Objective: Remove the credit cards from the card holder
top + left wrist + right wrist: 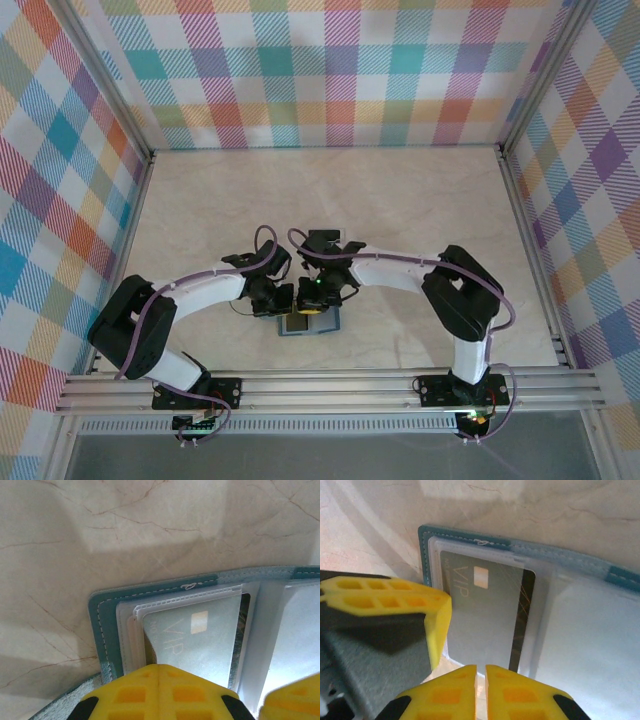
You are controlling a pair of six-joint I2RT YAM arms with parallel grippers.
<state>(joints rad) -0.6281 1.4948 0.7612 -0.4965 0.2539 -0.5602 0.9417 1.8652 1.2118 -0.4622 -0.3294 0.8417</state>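
Centrally, near the front edge of a pale marble bench: a teal card holder, open and flat, clear inner pockets facing up. Both arms bent inward over it, end effectors side by side just above.

Inside the left-hand pocket, beside the stitched teal border: a greyish credit card marked "VIP", with a small pale chip patch and a dark band along its right edge, seen through the frosted sleeve.

Left end effector: yellow fingers pressed together with no gap, tips at the near edge of that pocket. Impossible to tell whether anything is pinched between them.

Right end effector: almost closed, only a thin slit between its yellow fingers, tips right at the near edge of the card and sleeve, just beside the left one. Unclear whether actually gripping the card.

On the right half of the holder: more frosted pockets, contents not discernible.
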